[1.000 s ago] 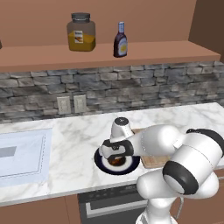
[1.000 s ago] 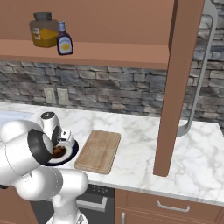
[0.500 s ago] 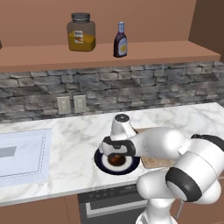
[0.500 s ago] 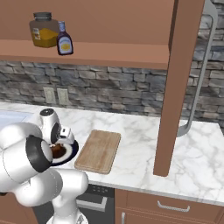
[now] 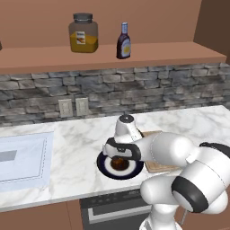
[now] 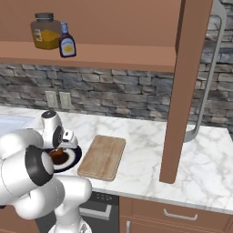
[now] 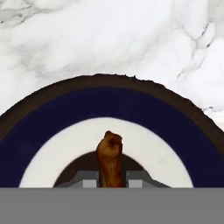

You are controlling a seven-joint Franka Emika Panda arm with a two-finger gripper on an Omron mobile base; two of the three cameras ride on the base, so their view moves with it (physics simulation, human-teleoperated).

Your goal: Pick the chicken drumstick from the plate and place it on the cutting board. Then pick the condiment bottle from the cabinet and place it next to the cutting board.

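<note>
Hand view: fingers (image 7: 94, 179) pinched on chicken drumstick (image 7: 111, 157), over plate (image 7: 52, 113).

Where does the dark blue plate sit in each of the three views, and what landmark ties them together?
Left base view: plate lower centre, under the arm's hand.
Right base view: plate lower left, just left of the cutting board.
Hand view: plate across the lower half.
Shared landmark: the drumstick held just above it.
</note>
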